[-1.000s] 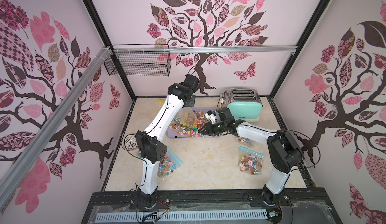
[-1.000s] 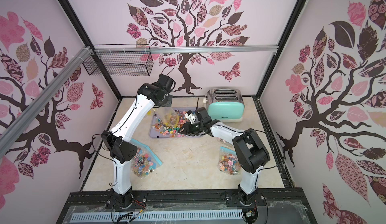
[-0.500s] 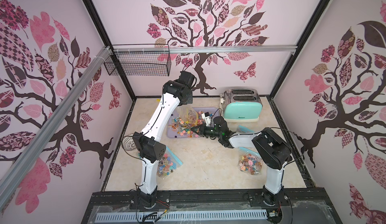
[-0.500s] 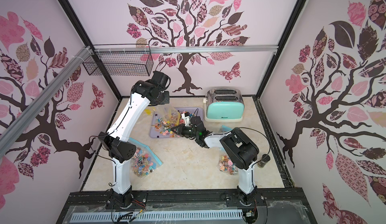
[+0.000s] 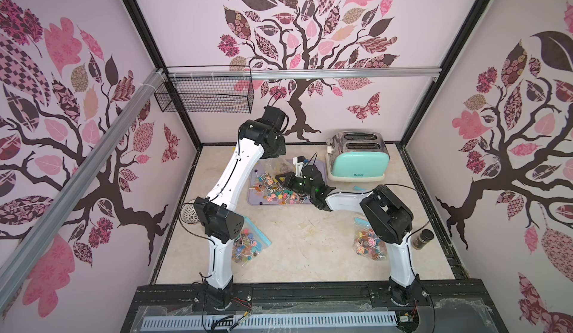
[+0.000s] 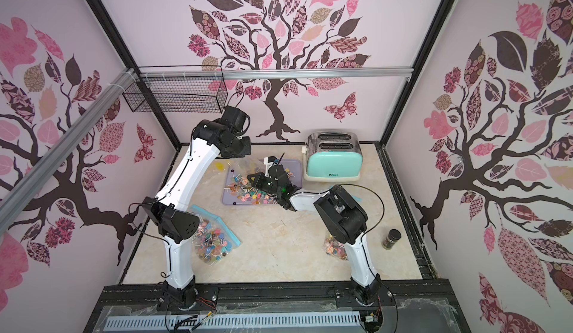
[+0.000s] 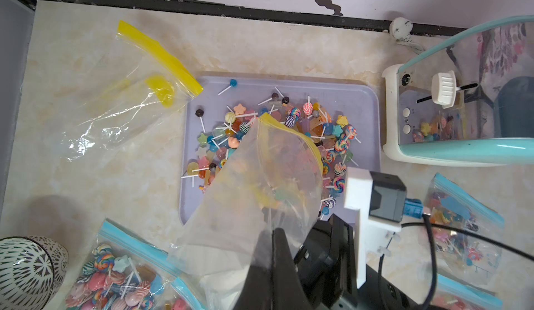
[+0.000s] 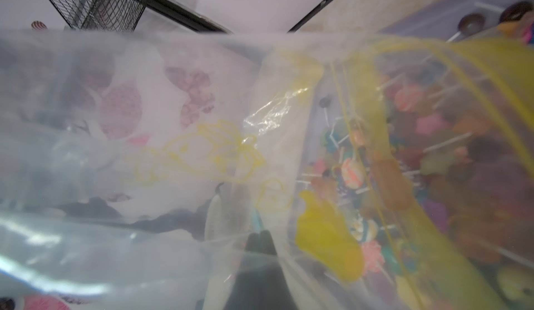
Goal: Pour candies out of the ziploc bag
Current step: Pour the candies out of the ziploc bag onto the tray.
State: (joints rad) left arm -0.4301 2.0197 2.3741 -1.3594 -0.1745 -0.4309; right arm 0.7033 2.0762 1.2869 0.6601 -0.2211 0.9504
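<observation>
Left pincer [image 7: 276, 236] and right pincer [image 8: 260, 236] both clamp the bottom end of the clear bag [image 7: 268, 172], holding it mouth-down over the lilac tray [image 7: 346, 92] near the back edge of the surface [image 7: 115, 178], so the candies [image 7: 291, 118] heap there.

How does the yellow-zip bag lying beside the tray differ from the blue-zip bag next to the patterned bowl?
The yellow-zip bag is empty and flat; the blue-zip bag bulges with candies. The yellow-zip bag's seal is yellow, the blue-zip bag's blue. Both are clear plastic, lying on the table.
</observation>
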